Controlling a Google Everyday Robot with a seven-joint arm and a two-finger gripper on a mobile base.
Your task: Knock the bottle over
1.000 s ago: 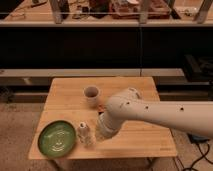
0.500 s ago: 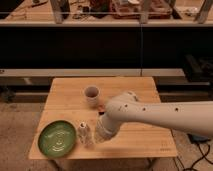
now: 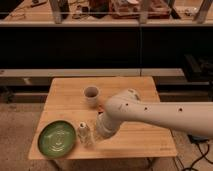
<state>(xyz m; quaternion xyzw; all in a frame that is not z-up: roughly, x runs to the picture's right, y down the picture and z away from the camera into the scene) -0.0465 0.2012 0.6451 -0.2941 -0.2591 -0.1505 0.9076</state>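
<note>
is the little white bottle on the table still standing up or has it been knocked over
Upright. The bottle stands with its capped top up, beside the green plate; the tool is close at its right.

bottle point(image 3: 83, 133): 1 | cup point(image 3: 92, 95): 1 | green plate point(image 3: 57, 138): 1 | table point(image 3: 140, 145): 1 | gripper point(image 3: 101, 131): 1, beside bottle
</note>
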